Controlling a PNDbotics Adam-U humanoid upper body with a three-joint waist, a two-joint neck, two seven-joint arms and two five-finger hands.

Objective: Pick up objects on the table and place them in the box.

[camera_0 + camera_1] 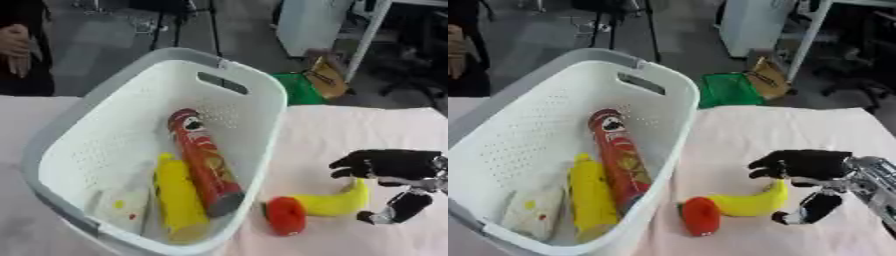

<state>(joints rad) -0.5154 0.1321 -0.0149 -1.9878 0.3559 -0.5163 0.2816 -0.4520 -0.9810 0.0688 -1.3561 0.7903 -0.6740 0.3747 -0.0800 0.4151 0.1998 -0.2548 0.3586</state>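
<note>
Banana (337, 202), yellow and curved, lies on the pink-covered surface (350, 135) with its upper tip just under the right robot hand (389, 165); that robot hand comes in from 3 o'clock, fingers partly spread above the fruit and thumb (398, 207) at its 4 o'clock side, open and holding nothing. A red object (285, 215) touches the banana's other end at 8 o'clock. Further toward 9 o'clock stands the white basket (262, 95), holding a red tube can (206, 160), a yellow bottle (179, 197) beside it, and a pale packet (118, 205) at 7 o'clock.
</note>
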